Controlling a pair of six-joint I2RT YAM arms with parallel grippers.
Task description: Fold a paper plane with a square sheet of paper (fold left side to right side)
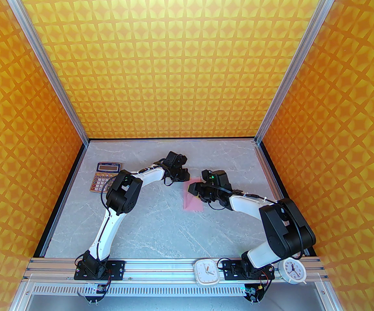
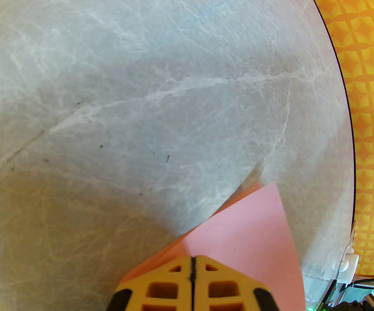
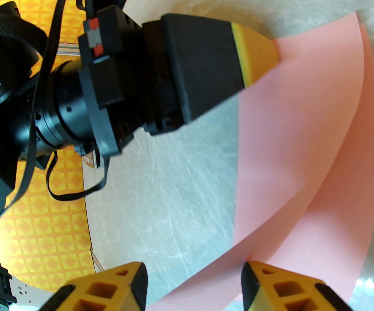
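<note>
Because the square sheet of paper (image 3: 303, 125) sits doubled over in a loose, bowed loop rather than lying flat, you should count the left-to-right fold as begun but not yet creased. Its upper layer arches above the lower one, and the free edges do not look lined up. It rests near the middle of the counter (image 1: 148, 225), between the two wrists. Your left jaws are fully closed at the sheet's far corner and seem to pinch the turned-over layer there, with pink paper fanning out from behind their tips in the left wrist view. Your right jaws stand roughly half open over the near edge. One fingertip (image 3: 255, 280) is against the paper and the other is over bare counter, and they grip nothing. I judge that the edges need matching, the crease needs pressing, and every later fold of the plane remains. Farther out, a calculator (image 1: 104, 177) lies to the left, and two white clocks (image 1: 206, 271) sit on the near rail.
</note>
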